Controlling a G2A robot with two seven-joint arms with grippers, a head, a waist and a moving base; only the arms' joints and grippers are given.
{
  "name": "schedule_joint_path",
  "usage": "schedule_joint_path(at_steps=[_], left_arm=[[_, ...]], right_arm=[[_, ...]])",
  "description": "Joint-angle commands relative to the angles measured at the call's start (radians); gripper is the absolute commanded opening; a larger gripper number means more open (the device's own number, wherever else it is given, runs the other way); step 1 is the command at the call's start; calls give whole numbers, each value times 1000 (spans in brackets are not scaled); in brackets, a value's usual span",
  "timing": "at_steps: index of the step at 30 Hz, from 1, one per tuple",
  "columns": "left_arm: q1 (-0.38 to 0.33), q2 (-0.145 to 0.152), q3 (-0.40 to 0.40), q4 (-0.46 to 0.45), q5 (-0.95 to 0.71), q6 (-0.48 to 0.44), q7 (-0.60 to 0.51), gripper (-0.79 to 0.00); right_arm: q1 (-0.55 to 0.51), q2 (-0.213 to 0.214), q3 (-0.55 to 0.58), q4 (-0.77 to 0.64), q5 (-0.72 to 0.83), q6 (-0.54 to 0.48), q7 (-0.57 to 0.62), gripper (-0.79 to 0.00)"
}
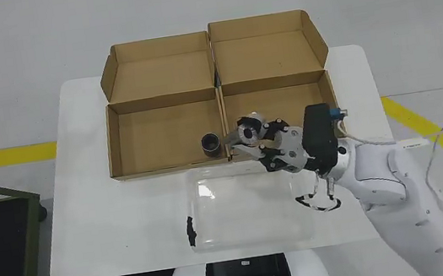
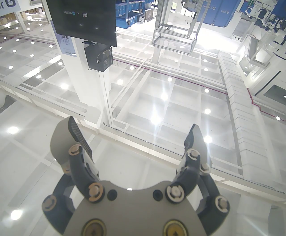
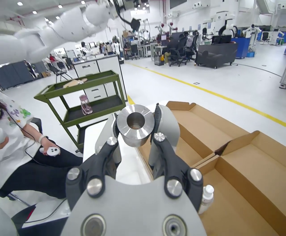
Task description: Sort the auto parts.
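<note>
Right arm: it comes in from the lower right of the top view, white forearm angled up toward the centre, black wrist leading, and the right gripper (image 1: 248, 132) points left across the boxes.
Right pincer: closed down tight on a metal sleeve (image 3: 135, 122), one finger on each side of the barrel, with the open bore in plain sight.
Held sleeve, place: dead centre of the top view, up off the cardboard, over the lower left corner of the right box (image 1: 284, 99) and just beside the wall it shares with the left box (image 1: 153, 139).
Left arm: the left gripper (image 2: 132, 122) is tilted a little above level, towards the ceiling lights.
Left pincer: spread wide, ribbed pads well apart, with nothing between them.
Sleeves, count: two. One is in the grip, and a second sleeve (image 1: 211, 145) stands in the lower right corner of the left box, close to the dividing wall.
Black part, count: one (image 1: 191, 230), lying at the lower left edge of the clear tray (image 1: 249, 211).
Boxes, count: two, side by side in the upper middle of the top view, lids folded back.
Tray, count: one, just below the boxes and near the front of the white table (image 1: 94, 198).
Bottle, count: one small white bottle (image 3: 207, 196), upright in the right box, against the box wall beside the right gripper's body.
</note>
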Motion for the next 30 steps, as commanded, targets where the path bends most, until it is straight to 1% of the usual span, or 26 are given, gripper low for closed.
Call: schedule_joint_path(at_steps=[1, 4, 6, 13, 20, 26, 30], left_arm=[[0, 0, 0, 0, 0, 0, 0, 0], [0, 0, 0, 0, 0, 0, 0, 0], [0, 0, 0, 0, 0, 0, 0, 0], [0, 0, 0, 0, 0, 0, 0, 0], [0, 0, 0, 0, 0, 0, 0, 0], [0, 0, 0, 0, 0, 0, 0, 0], [0, 0, 0, 0, 0, 0, 0, 0]], right_arm=[[17, -4, -35, 3, -83, 40, 18, -785], [39, -13, -96, 18, -146, 79, 18, -785], [62, -21, -140, 50, -157, 91, 21, -785], [183, -59, -298, 153, -253, 183, 54, -785], [303, -108, -434, 252, -366, 300, 85, -785], [404, -159, -523, 370, -383, 381, 124, -785], [460, -193, -570, 453, -366, 409, 145, -785]])
